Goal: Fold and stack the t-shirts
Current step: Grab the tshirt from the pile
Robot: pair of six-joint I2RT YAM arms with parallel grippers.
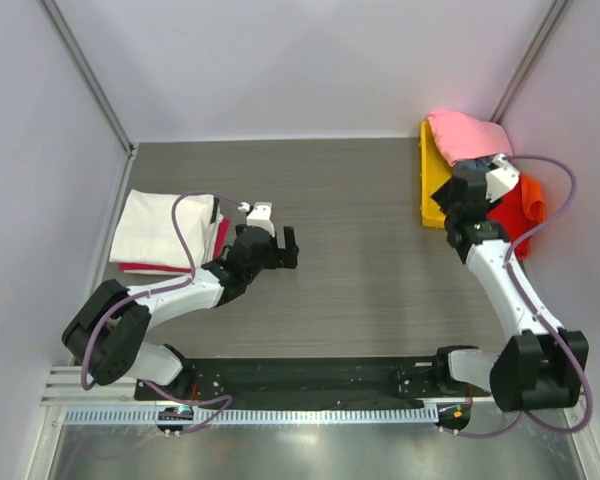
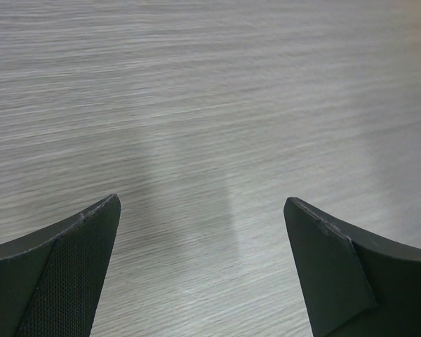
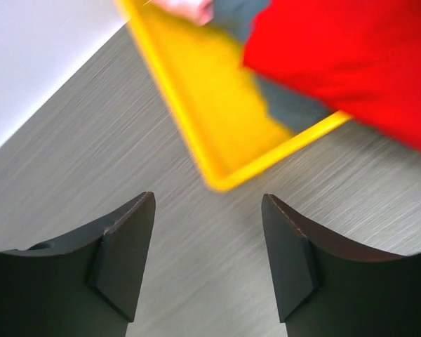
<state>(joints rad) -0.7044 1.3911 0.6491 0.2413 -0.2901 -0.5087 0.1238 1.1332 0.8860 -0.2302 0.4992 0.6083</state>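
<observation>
I am seeing left end effector (image 2: 202, 203) and right end effector (image 3: 209, 203) gaping, empty; the right, hovering at the far-right tray (image 3: 224, 112), is well above its rim.

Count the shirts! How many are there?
6: cream shirt on red folded shirt, left; pink shirt, grey-blue shirt, red loose shirt, orange shirt piled at yellow tray, right. More may hide underneath.
</observation>
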